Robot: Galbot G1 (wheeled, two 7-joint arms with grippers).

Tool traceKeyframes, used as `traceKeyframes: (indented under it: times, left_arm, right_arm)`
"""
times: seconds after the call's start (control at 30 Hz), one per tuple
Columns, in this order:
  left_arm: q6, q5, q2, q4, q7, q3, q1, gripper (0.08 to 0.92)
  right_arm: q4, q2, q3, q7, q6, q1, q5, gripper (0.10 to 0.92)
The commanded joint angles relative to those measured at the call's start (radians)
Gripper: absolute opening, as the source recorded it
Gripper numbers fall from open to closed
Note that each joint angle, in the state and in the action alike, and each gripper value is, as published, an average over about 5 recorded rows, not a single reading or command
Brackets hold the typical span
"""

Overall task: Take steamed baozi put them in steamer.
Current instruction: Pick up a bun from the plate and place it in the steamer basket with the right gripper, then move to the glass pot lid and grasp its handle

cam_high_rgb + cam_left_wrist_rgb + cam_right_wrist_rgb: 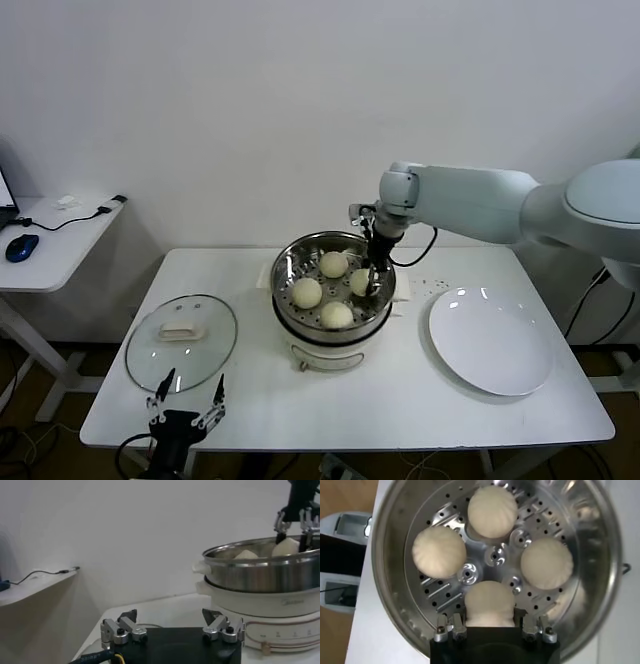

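White table (300,400) under a plain wall carries the steamer (290,270), a glass lid (181,343) and a bare white plate (490,342). All four steamed baozi (492,510) sit on the perforated tray. The right gripper (489,628) clasps the last one, seemingly already resting, so only letting go remains. The left gripper (172,630) hangs spread wide off the table's front edge.

Steamer (395,555): shiny, perforated tray inside — seen from above.
Baozi (492,511): four, spaced around the tray's centre.
Right gripper (490,625): fingers clasp the nearest bun — on the tray.
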Motion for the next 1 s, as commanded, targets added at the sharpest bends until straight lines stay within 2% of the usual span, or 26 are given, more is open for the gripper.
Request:
traceKeyframes:
  times: [0.03,0.17,0.33,0.43,0.77,1.0]
  left_arm:
    - [0.003,0.0,0.001,0.005,-0.001,0.001,-0.005,0.823]
    - [0.004,0.0,0.001,0.004,-0.001,0.002,-0.008,0.823]
    - [0.004,0.002,0.002,0.0,-0.001,0.003,-0.008,0.823]
    - [0.003,0.002,0.002,-0.003,-0.001,0.002,-0.006,0.823]
    - [0.002,0.003,0.003,-0.013,-0.001,0.001,0.0,0.823]
    - [-0.004,0.002,0.003,-0.022,-0.005,-0.018,0.002,0.823]
  right_arm:
    - [-0.021,0.021,0.0,0.023,-0.012,-0.054,-0.012,0.617]
    - [-0.019,0.018,0.02,0.036,-0.024,-0.049,0.003,0.646]
    - [-0.006,0.001,0.036,0.021,-0.029,-0.021,0.018,0.769]
    - [0.008,-0.018,0.041,-0.001,-0.023,0.004,0.02,0.812]
    - [0.083,-0.176,0.096,-0.002,0.073,0.106,0.045,0.823]
    - [0.229,-0.426,0.078,0.229,0.329,0.152,0.163,0.823]
